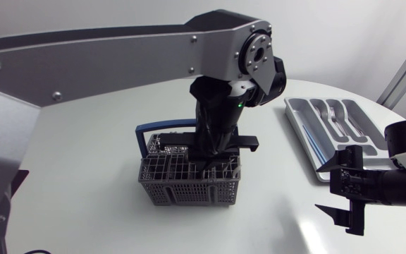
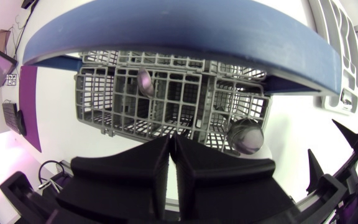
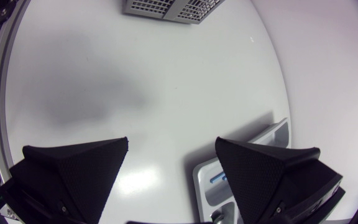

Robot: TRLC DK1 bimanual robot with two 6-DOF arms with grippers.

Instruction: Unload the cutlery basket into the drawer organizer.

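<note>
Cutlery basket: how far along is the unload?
Done: forks lie in the drawer organizer. In hand: nothing visible; the left pincer is shut, down at the cutlery basket. Remaining: at least two spoons in the basket. The right pincer is open and empty near the organizer.

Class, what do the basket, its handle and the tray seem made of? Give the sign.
Basket: probably matte grey plastic, moulded lattice walls. Handle: likely smooth blue plastic, uniform colour, dull sheen. Tray: seemingly light grey plastic, rounded moulded compartments.
</note>
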